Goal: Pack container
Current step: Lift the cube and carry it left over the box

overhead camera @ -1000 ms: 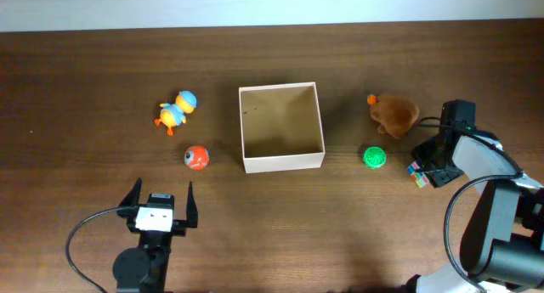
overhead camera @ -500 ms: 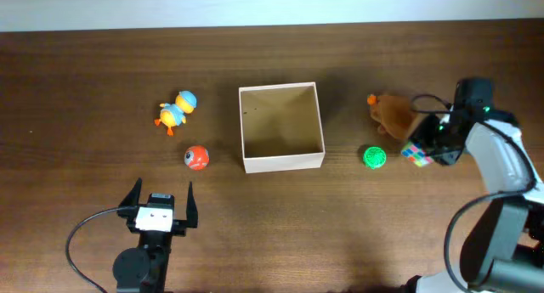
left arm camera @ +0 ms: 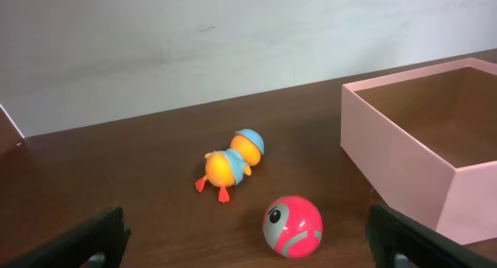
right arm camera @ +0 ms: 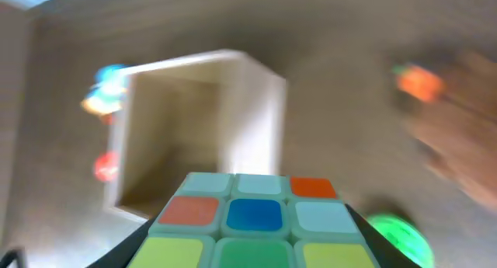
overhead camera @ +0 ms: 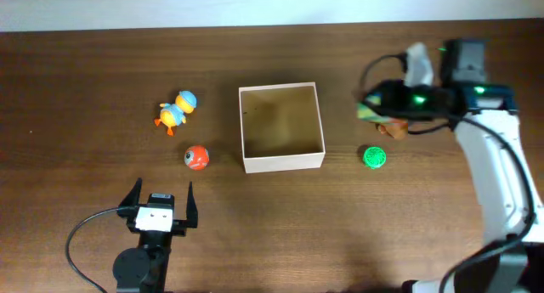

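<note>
Multicoloured cube [right arm camera: 256, 221] held by right fingers [right arm camera: 128, 252], right of container [overhead camera: 281, 126].

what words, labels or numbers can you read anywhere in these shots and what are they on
No readable text in any view.
container: plain walls, no print.
puzzle cube: coloured tiles only, no lettering.
duck toy, red ball, green ball: no lettering visible.
white plate behind the left gripper: dark marks, too small to read.

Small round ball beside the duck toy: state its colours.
The small round ball is red-pink with grey markings; left wrist view shows it best.
</note>
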